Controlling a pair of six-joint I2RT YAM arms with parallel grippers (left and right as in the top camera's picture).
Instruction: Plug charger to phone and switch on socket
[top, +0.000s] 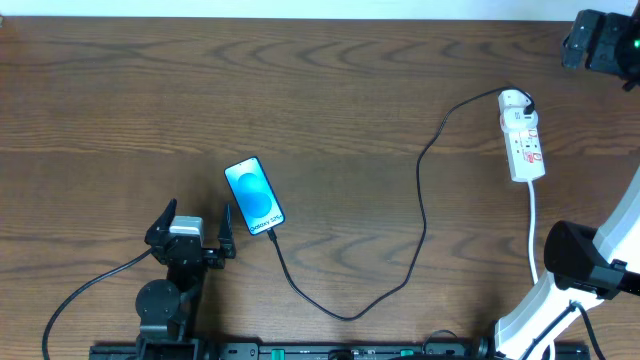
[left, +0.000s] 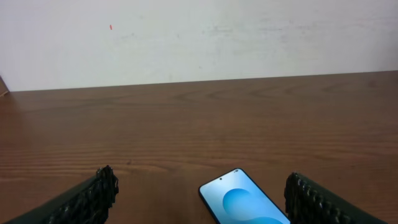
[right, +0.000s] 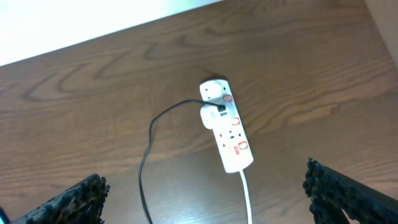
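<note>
The phone (top: 254, 196) lies face up on the wooden table, its blue screen lit. It also shows in the left wrist view (left: 244, 200). The black charger cable (top: 420, 210) runs from the phone's near end in a loop to a white adapter (top: 514, 100) seated in the socket (top: 525, 145). Its tip meets the phone's edge. My left gripper (top: 198, 210) is open and empty, just left of and below the phone. My right gripper (right: 205, 196) is open and empty, high above the socket (right: 229, 138).
The socket's white cord (top: 533, 232) runs toward the front edge near the right arm's base (top: 580, 262). A pale wall (left: 199, 37) stands behind the table's far edge. The cable loop (right: 146, 168) lies left of the socket.
</note>
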